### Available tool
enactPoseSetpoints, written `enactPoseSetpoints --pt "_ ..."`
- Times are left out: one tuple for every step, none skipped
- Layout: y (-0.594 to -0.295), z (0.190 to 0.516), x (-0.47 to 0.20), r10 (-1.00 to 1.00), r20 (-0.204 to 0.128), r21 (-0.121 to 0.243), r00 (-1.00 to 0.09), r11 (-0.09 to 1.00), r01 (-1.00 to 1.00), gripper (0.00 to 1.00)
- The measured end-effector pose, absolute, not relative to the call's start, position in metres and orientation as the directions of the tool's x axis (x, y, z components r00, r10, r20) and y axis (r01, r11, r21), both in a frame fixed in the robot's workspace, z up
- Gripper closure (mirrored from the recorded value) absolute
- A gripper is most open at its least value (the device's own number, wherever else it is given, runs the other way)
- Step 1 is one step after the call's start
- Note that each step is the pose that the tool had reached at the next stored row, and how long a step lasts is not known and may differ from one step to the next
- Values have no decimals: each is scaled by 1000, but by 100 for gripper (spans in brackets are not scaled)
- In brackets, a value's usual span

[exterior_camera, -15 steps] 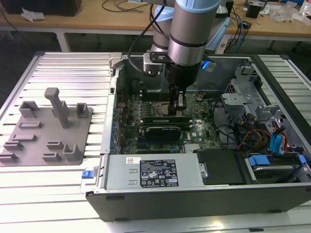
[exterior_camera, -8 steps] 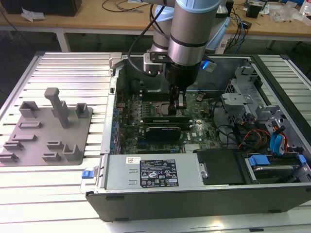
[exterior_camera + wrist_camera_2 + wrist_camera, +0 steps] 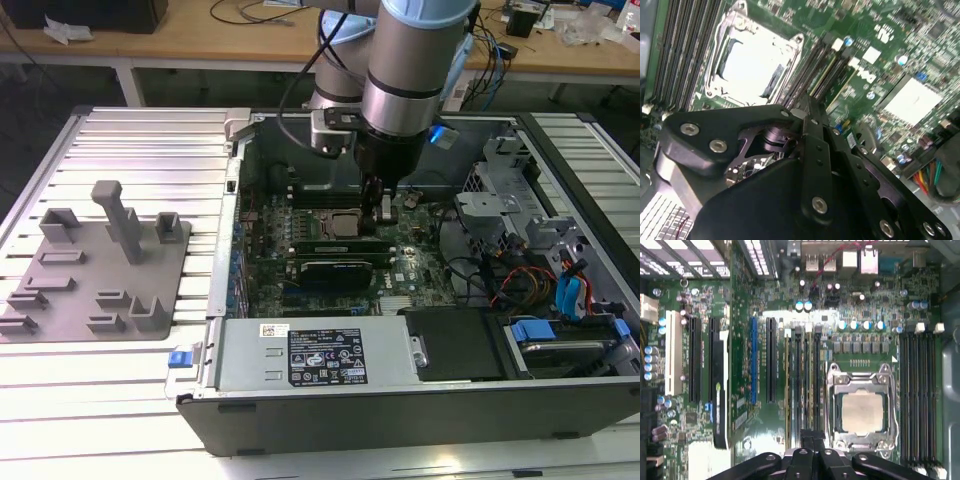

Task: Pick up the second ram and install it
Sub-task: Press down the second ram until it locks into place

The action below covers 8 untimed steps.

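Fingers (image 3: 810,442) pressed narrow together over memory slots (image 3: 802,380), CPU socket (image 3: 861,410) just beside.

Exterior view looks down across the open computer case (image 3: 300,400); both wrist views hover close above the CPU socket (image 3: 860,410), shared by all.

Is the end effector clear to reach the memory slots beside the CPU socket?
Probably yes: the end effector hangs above the memory slots with nothing between; the black expansion card lies farther from the CPU socket, off its path.
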<state>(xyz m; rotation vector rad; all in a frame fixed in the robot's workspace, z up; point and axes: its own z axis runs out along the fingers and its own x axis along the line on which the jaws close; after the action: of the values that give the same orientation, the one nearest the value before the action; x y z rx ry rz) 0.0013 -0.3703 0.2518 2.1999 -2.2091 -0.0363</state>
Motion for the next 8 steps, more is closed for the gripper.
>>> enactPoseSetpoints --pt "-370 252 6 -1000 0 33 -4 4 -999 92" --pt "-370 251 10 -1000 0 33 -4 4 -999 92" --pt "-370 250 12 -1000 0 33 -4 4 -999 92" --pt "-370 250 14 -1000 0 33 -4 4 -999 92" --pt "-370 248 19 -1000 0 33 -4 4 -999 92" --pt "-370 247 22 -1000 0 33 -4 4 -999 92" --pt "-370 246 28 -1000 0 33 -4 4 -999 92" --pt "-370 245 30 -1000 0 33 -4 4 -999 92"
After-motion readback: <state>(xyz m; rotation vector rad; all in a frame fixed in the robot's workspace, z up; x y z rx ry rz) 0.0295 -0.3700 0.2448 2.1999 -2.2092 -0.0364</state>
